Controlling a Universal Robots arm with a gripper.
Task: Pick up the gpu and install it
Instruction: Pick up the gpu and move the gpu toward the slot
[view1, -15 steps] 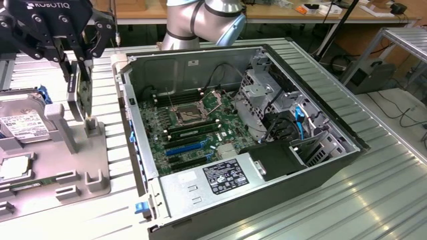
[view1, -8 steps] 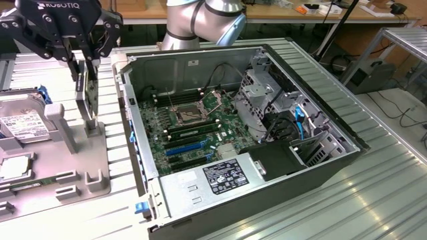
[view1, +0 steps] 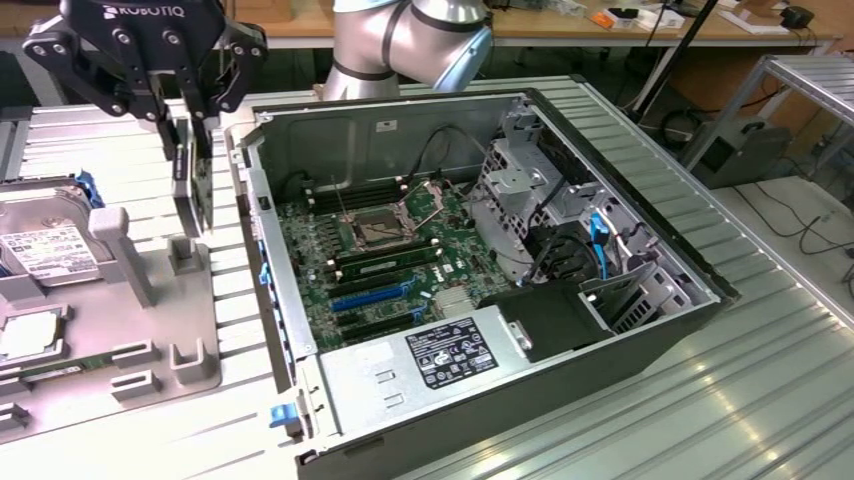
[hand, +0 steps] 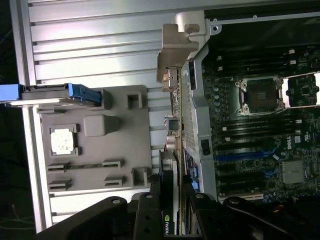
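Exterior view, L to R: hard drive (view1: 40, 250) w/ white label stands in the gray fixture tray (view1: 160, 330). A square silver chip (hand: 63, 141) sits in a pocket of the same tray.

The gpu (view1: 195, 195) hangs edge-on and upright over the tray's far end, just beside the PC case (view1: 263, 250), outside its near wall. Can't tell if the card's lower edge touches the tray. That wall stands btwn the card and the motherboard (view1: 387, 250). On the board are the CPU socket (view1: 378, 228) and blue expansion slots (view1: 367, 298).

Further R inside the case are the metal drive cage (view1: 527, 190), blue cables (view1: 601, 250) and, toward the front, the PSU (view1: 441, 360) w/ black label. All of it rests on a slatted metal table (view1: 747, 380).

Wrist view: gpu (hand: 172, 125) runs lengthwise away from the cam, w/ its silver end bracket (hand: 175, 50) at the far end next to the case edge.

Gripper (view1: 191, 150) is at the exterior view's upper left and points straight down. Its black fingers (hand: 150, 200) are narrow, pinched on the card's two faces. The arm's silver link (view1: 407, 40) rises behind the case.
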